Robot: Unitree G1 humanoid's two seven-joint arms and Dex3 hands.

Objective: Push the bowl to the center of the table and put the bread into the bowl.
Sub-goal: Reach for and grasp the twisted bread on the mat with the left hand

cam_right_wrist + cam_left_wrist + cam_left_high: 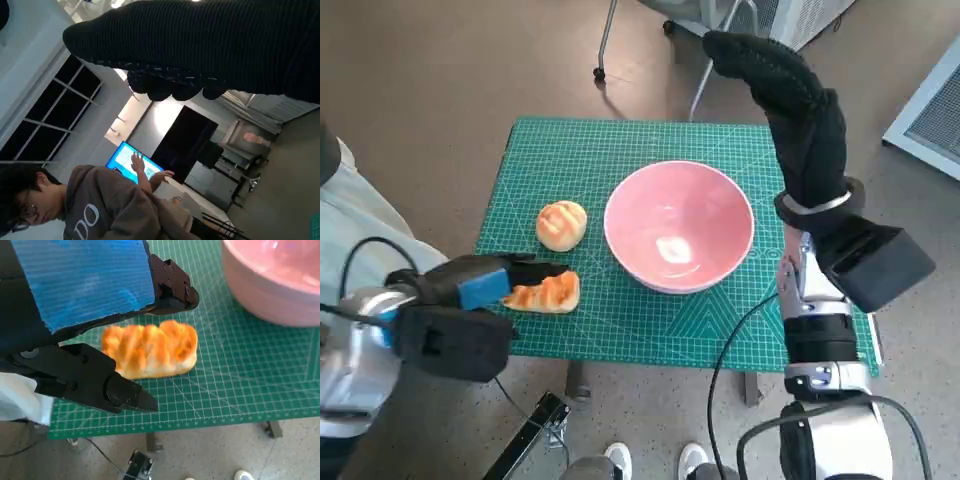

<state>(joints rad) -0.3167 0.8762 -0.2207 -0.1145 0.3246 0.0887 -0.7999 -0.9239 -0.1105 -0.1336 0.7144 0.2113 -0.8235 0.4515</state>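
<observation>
The pink bowl (678, 225) stands empty near the middle of the green mat (620, 150); its rim also shows in the left wrist view (272, 290). A long golden bread (546, 293) lies on the mat near the front edge, left of the bowl. My left hand (470, 285) reaches it from the left. In the left wrist view the bread (150, 349) lies between one finger (170, 290) and the thumb (100, 385), which straddle it without lifting it. My gloved right hand (790, 100) is raised over the table's far right side and holds nothing.
A round bun (561, 224) sits on the mat just left of the bowl. Chair legs (605, 40) stand beyond the far edge and a white unit (930, 100) stands at the right. Shoes (620, 460) show below the front edge. A person (100, 210) appears in the right wrist view.
</observation>
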